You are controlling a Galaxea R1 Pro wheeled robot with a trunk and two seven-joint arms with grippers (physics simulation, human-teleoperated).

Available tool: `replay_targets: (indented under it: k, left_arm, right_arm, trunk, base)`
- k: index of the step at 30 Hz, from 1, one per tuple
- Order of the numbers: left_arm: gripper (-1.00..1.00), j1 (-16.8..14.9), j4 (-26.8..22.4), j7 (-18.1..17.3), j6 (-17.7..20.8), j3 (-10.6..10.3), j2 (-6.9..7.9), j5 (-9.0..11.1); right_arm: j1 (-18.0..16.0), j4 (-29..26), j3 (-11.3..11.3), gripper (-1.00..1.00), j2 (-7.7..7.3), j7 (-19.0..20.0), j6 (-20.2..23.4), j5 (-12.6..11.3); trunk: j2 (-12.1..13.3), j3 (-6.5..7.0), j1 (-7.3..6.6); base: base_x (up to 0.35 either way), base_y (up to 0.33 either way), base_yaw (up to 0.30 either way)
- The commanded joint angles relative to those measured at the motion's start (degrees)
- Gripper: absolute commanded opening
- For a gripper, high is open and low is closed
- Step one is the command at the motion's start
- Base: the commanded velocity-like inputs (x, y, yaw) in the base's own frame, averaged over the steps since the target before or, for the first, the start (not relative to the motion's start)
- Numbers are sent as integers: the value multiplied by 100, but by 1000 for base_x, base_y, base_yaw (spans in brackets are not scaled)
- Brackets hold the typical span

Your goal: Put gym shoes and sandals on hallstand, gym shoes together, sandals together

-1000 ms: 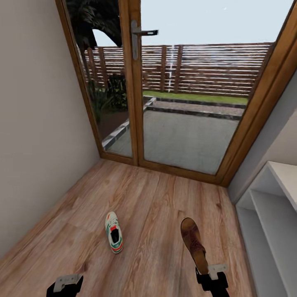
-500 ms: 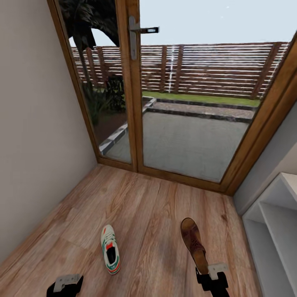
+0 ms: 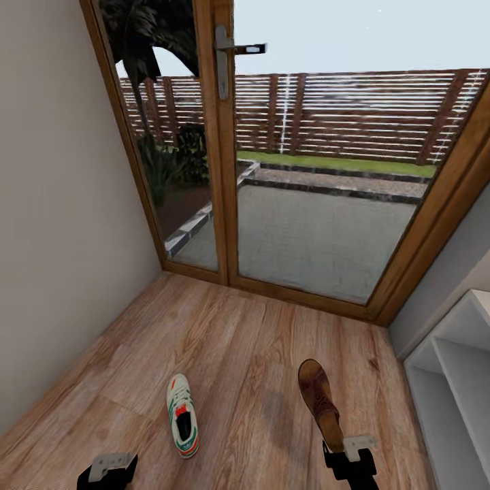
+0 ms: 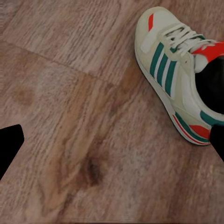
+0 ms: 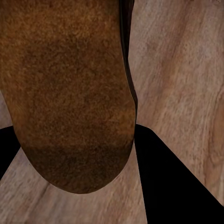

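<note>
One gym shoe [image 3: 182, 425], white with teal stripes and red accents, lies on the corridor floor [image 3: 224, 340] just ahead of my left gripper [image 3: 105, 471]. The left wrist view has the same gym shoe [image 4: 179, 74] off to one side of my left gripper [image 4: 112, 147], whose dark fingertips [image 4: 9, 144] stand wide apart over bare planks. A brown sandal [image 3: 320, 403] sticks out forward from my right gripper [image 3: 348, 457], held above the floor with a faint shadow under it. Up close, the sandal [image 5: 65, 93] sits between the right gripper's fingers [image 5: 170, 179]. The white hallstand [image 3: 452, 381] shows at the right edge.
A wood-framed glazed door [image 3: 221, 143] with a metal handle closes the corridor ahead, with a patio and fence beyond it. A plain wall [image 3: 54, 224] runs along the left. Open plank floor lies between the shoe and the door.
The camera has moved: the hallstand has slid toward the right edge and the gym shoe sits lower and further left in the picture. Both grippers and the held sandal keep their places.
</note>
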Motion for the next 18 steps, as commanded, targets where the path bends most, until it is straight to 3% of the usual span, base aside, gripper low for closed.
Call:
replay_targets:
  k: [1,18]
  left_arm:
    - [100,-5,7,-56,-11,41,-3,14]
    - [100,-4,7,-55,-8,41,-3,19]
  right_arm:
    - [-4,8,-19,-100,1,-27,-17,43]
    - [-4,8,-23,-100,-3,-35,-17,43]
  trunk:
    - [-2,-4,-1]
    - [-2,-4,-1]
  base:
    - [3,0,178]
    - [1,-9,238]
